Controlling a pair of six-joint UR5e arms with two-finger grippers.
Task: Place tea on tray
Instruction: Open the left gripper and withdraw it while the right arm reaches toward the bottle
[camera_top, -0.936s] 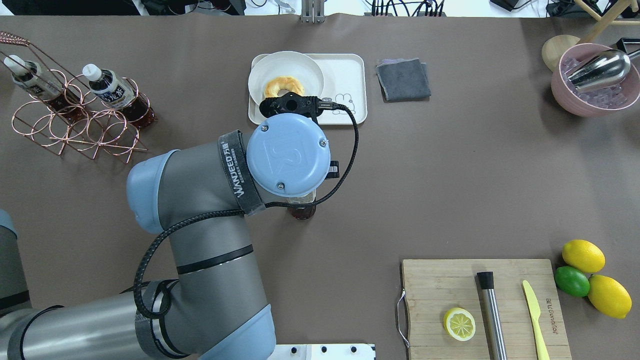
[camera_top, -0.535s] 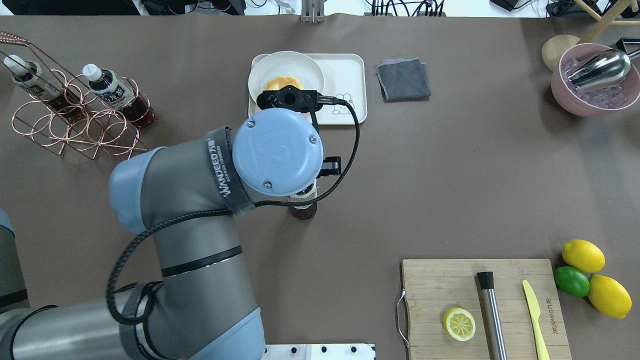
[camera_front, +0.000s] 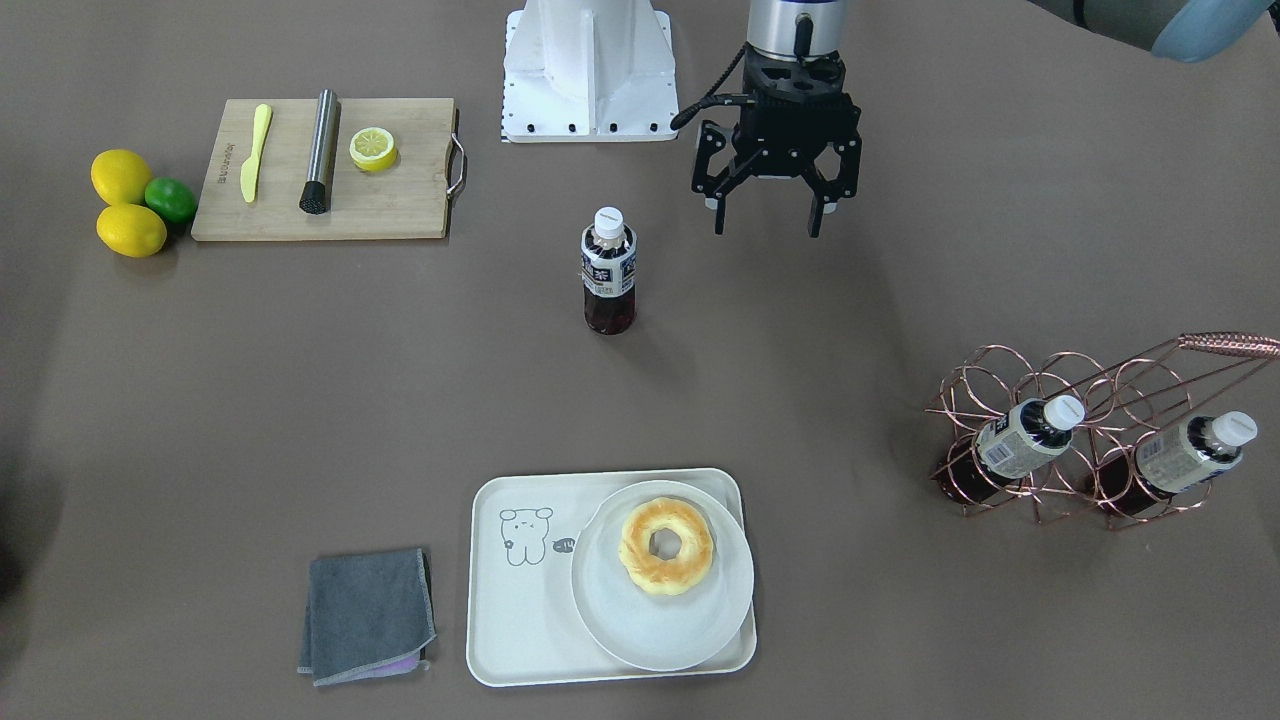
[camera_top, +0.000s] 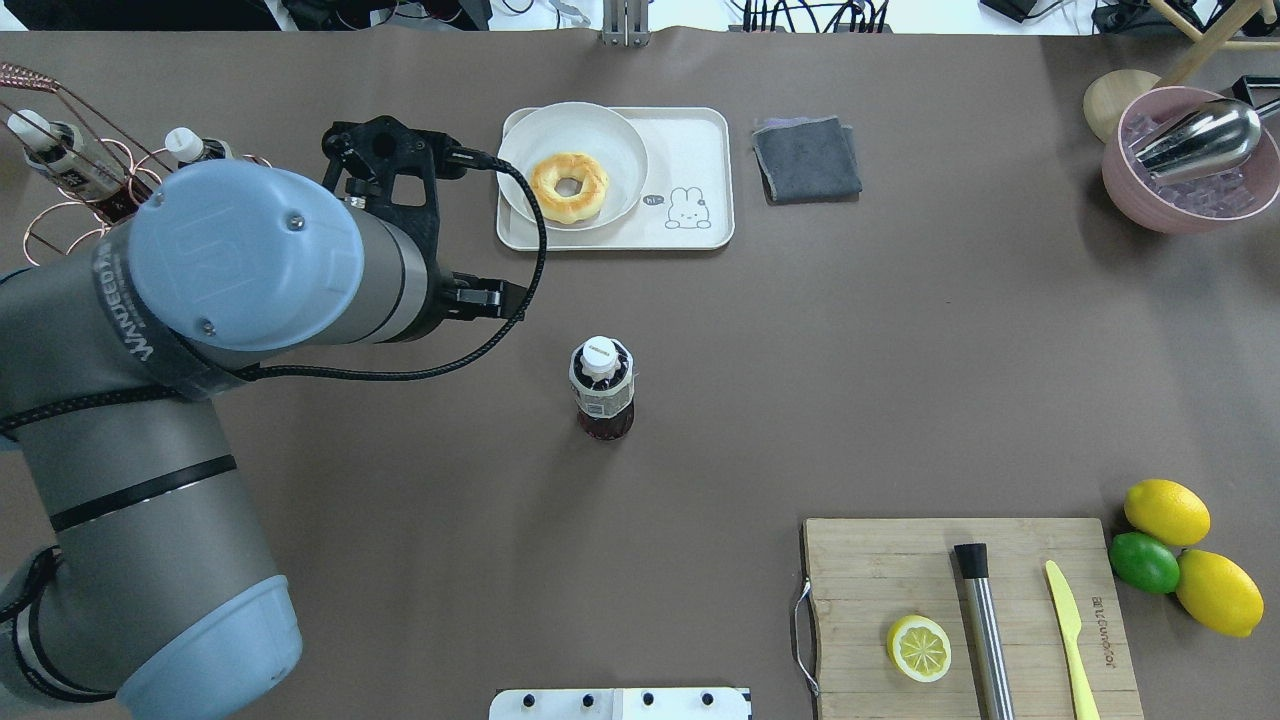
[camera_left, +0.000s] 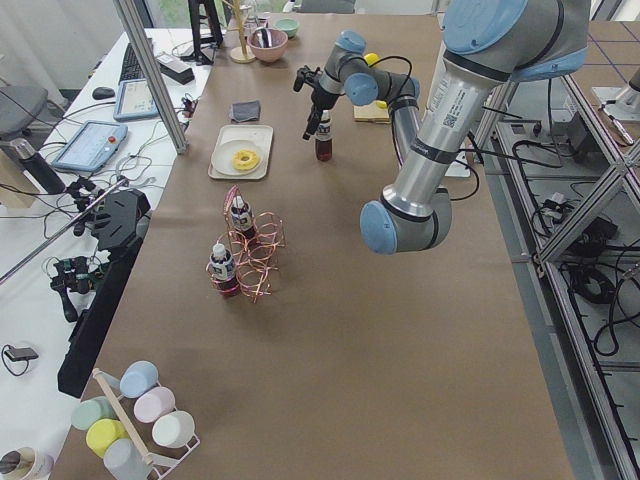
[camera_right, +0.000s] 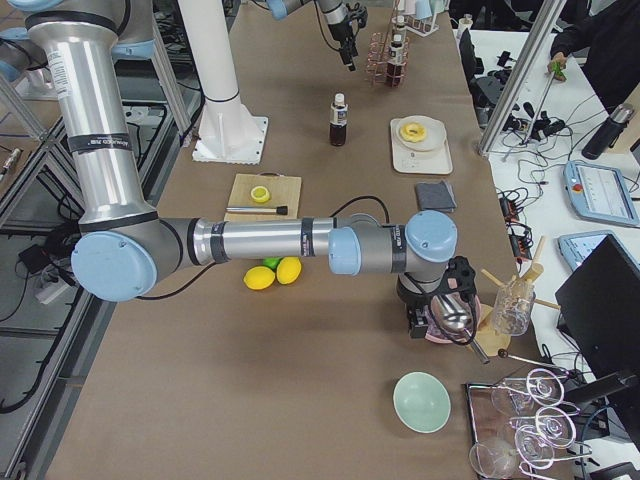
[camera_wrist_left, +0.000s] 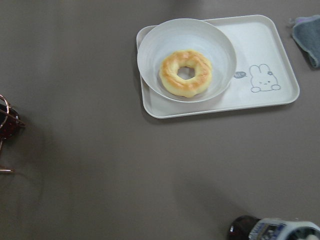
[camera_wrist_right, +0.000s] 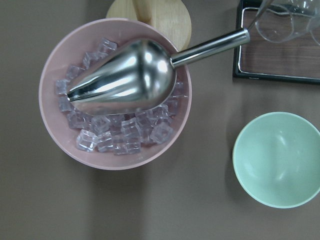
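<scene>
Bench: brown-covered worktop (camera_top: 900, 350), with a cutting board (camera_top: 970, 610) at the robot's near edge that neither arm is working at.
Tea: bottle (camera_top: 602, 388) stands upright and alone at mid-bench, white cap up, nothing touching it, well short of the tray.
Change: under a second ago the left arm's wrist sat directly over this bottle. It has since swung off to the robot's left, and the bottle's foot is on the same spot as before.
Meaning: the tea looks let go on the bare bench, not delivered. As I read it, the placing step is still wholly to do and needs a fresh grasp.
Left hand: (camera_front: 765, 225) empty, its two fingers spread wide and pointing down at a slant, raised clear of the bench.
Left arm pose: forearm reaches out over the bench's left part, wrist between the copper wire rack (camera_front: 1085, 440) and the bottle. Its camera looks on the tray, with the bottle just at the lower edge.
Tray: (camera_top: 690, 150) beyond the tea. A plate (camera_top: 610, 130) with a doughnut (camera_top: 568, 186) fills its left half, and the bear-printed half is bare.
Right hand: (camera_right: 437, 312) far off over the pink bowl (camera_wrist_right: 52, 125). Whether it is spread or closed, I cannot tell.
</scene>
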